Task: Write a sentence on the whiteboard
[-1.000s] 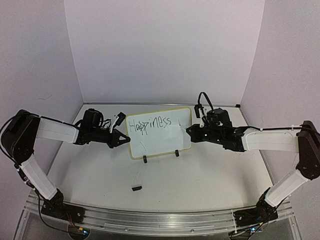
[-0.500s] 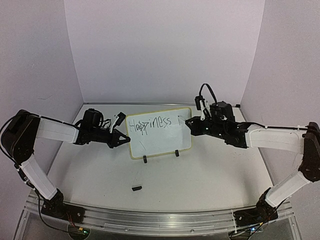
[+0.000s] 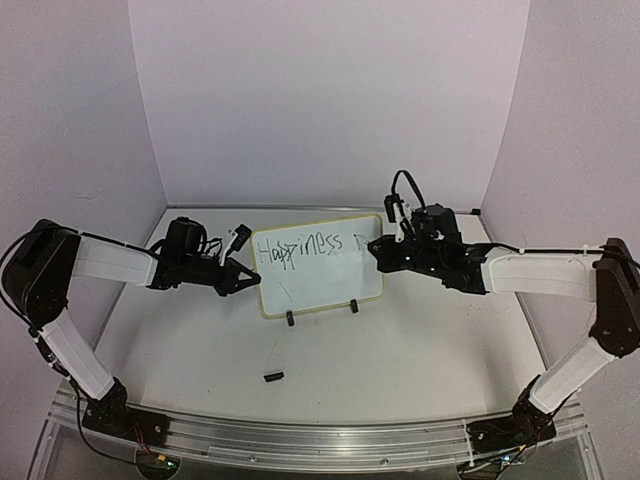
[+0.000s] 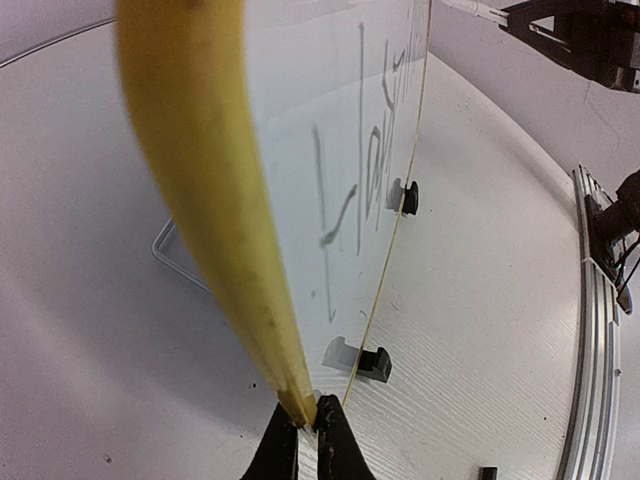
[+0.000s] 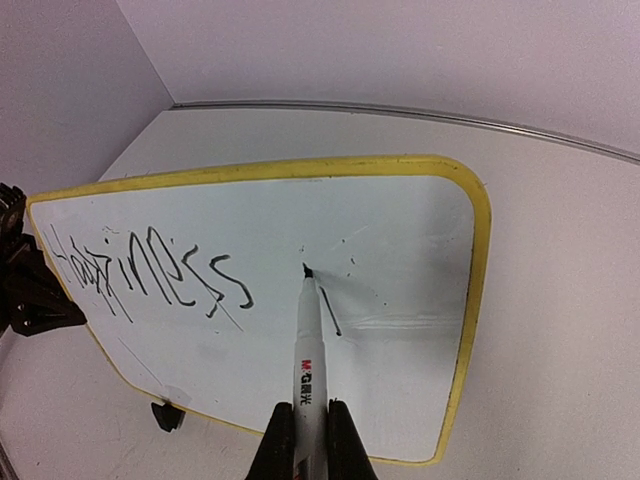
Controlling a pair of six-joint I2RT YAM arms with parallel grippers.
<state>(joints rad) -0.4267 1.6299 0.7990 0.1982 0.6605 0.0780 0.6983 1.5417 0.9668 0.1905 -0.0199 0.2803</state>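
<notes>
The whiteboard (image 3: 320,285) stands tilted on two black clip feet, its pale yellow rim (image 4: 200,180) pinched at the left edge by my shut left gripper (image 3: 250,272) (image 4: 308,420). The sentence (image 3: 300,248) (image 5: 150,270) reads "Happiness" in thin black marker, with one short stroke (image 5: 330,312) to its right. My right gripper (image 3: 375,250) (image 5: 310,408) is shut on a white marker (image 5: 310,350). The marker's black tip (image 5: 306,270) rests on the whiteboard (image 5: 400,380) just left of that stroke's top.
A small black cap (image 3: 272,376) lies on the table in front of the board. The clip feet (image 3: 290,319) (image 3: 353,306) jut forward from the board's lower edge. Pale walls close the table on three sides; a metal rail (image 3: 300,440) runs along the near edge.
My right gripper has carried the marker up and slightly left along the board's right part. The left gripper and the board have not moved.
</notes>
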